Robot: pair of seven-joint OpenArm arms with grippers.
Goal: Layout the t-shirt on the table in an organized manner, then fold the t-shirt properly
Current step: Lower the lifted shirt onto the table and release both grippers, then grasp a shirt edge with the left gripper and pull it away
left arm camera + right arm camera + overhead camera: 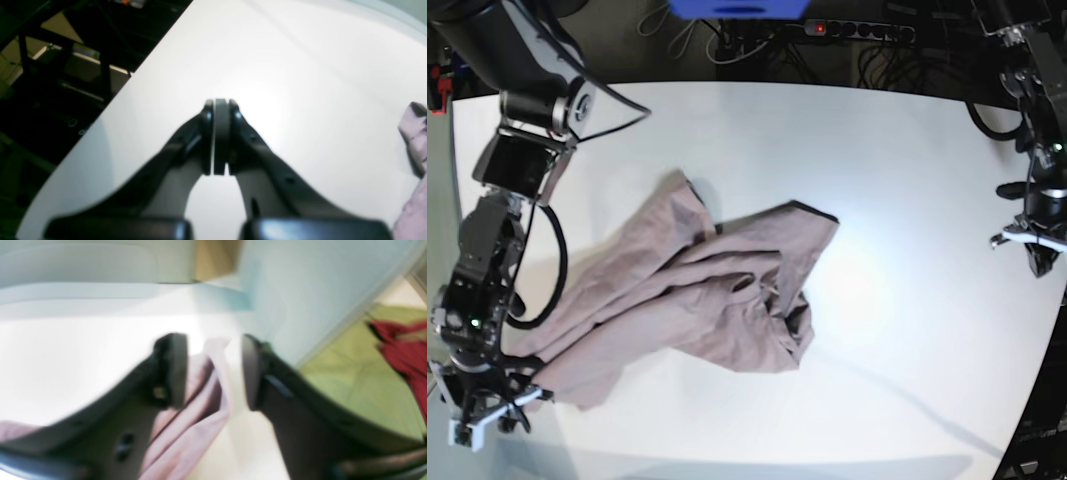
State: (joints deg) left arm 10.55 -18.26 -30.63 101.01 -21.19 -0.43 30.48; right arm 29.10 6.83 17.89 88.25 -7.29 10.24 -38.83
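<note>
We see the mauve t-shirt [697, 290] crumpled mid-bench [907, 200]; right pincer [213, 370] gapes around its corner, seemingly unclamped; left pincer [221, 133] shut, empty, well clear.

Your open run lies across the bare right half of the table [907, 300]; the crumpled t-shirt [697, 300] blocks the left-centre, spilling toward the near-left edge.

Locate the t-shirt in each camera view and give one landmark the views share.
Left wrist: the t-shirt shows only as a strip at the right edge.
Right wrist: a pink fold lies between the spread fingers of the right gripper.
Base: it lies crumpled, left of centre.
Shared landmark: the white table, also.
</note>
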